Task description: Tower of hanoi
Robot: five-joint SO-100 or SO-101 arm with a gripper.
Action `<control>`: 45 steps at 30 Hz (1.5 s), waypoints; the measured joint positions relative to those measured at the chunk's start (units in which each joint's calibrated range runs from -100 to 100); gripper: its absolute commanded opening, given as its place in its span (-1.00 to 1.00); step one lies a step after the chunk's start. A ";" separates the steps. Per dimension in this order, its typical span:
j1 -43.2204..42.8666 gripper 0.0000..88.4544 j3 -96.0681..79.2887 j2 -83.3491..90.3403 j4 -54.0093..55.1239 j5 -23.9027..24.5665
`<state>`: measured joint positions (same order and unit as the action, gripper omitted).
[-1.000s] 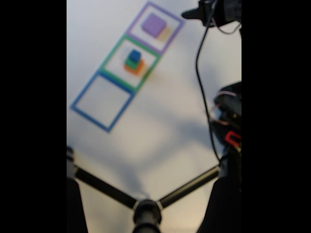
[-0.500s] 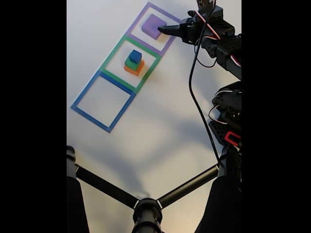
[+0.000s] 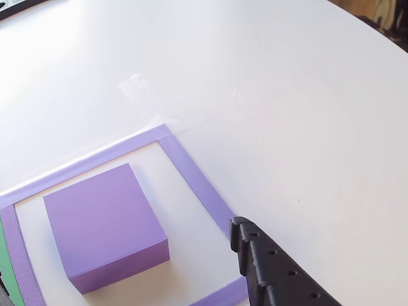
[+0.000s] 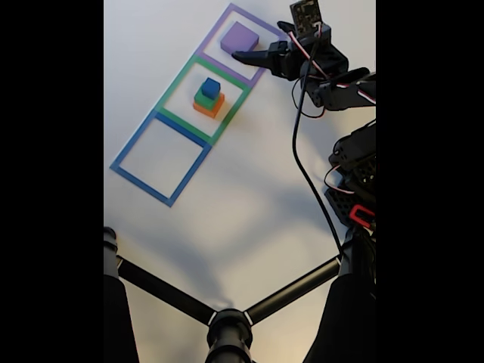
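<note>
Purple block (image 4: pixel 240 36): we find it flat on the white surface (image 4: pixel 249 197) inside the purple tape square (image 4: pixel 215 30). End effector (image 4: pixel 236 55): just beside that block, at its lower right corner in the fixed view, apart from it (we cannot tell how its jaws stand). Blue block (image 4: pixel 211 88) tops green block (image 4: pixel 206 99) on orange block (image 4: pixel 209 108), inside the green tape square (image 4: pixel 170 91).

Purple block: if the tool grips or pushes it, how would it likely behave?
The purple block looks rigid and matte, so probably grips without slipping. Flat and wide, it should slide, not tip. The stack seems likelier to topple.
</note>
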<state>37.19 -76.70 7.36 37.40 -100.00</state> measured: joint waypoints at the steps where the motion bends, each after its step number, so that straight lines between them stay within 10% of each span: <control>1: 0.00 0.06 0.00 -1.35 1.36 0.00; 45: -1.60 0.05 17.11 -33.04 20.26 0.00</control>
<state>35.60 -59.59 -25.68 57.66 -100.00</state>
